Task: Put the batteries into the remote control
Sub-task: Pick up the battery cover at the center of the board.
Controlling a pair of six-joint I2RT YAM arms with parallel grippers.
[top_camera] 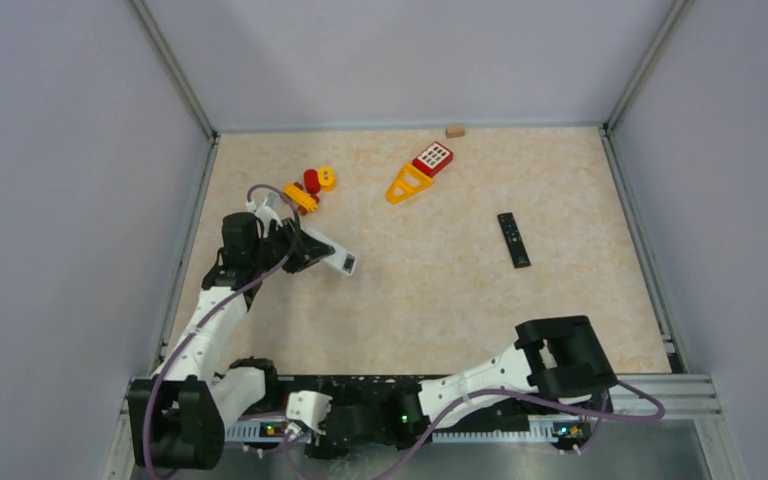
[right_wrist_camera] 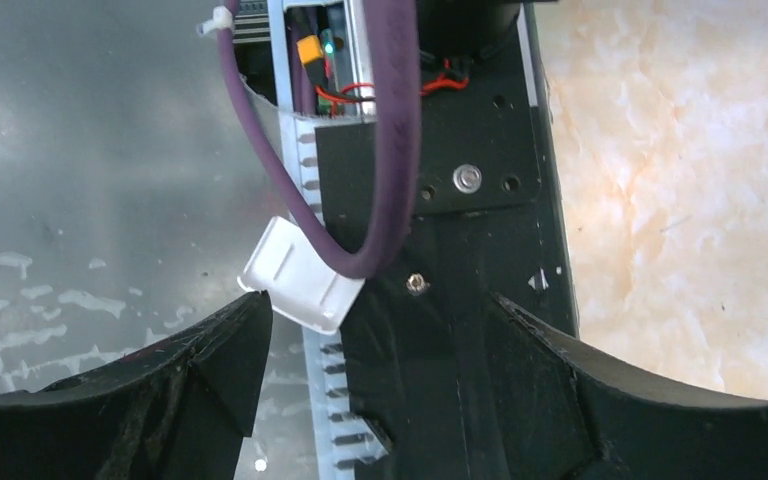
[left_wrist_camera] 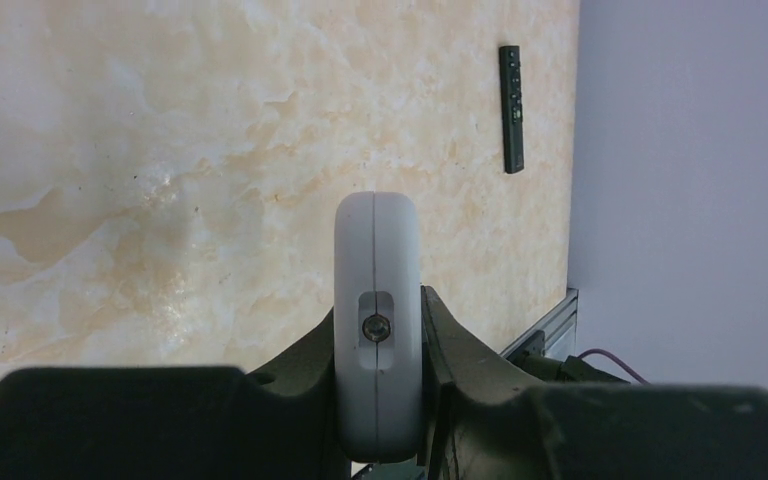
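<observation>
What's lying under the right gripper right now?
A small white plastic piece, perhaps the battery cover, on the metal base, its corner tucked under the purple cable. The right gripper hangs open above it. No batteries visible; the black mount plate covers whatever lies beneath.

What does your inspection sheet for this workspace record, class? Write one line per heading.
Surface: beige marbled tabletop.
Job's things: white remote held in left pincer; batteries not seen.
Clutter: black remote lying flat; toy pieces, toy phone and wooden block towards far edge; white plastic piece by base rail.
Pincers: left pincer shut on white remote; right pincer open, empty.
Cables: purple cable looped over black base plate.
Surroundings: grey walls.
</observation>
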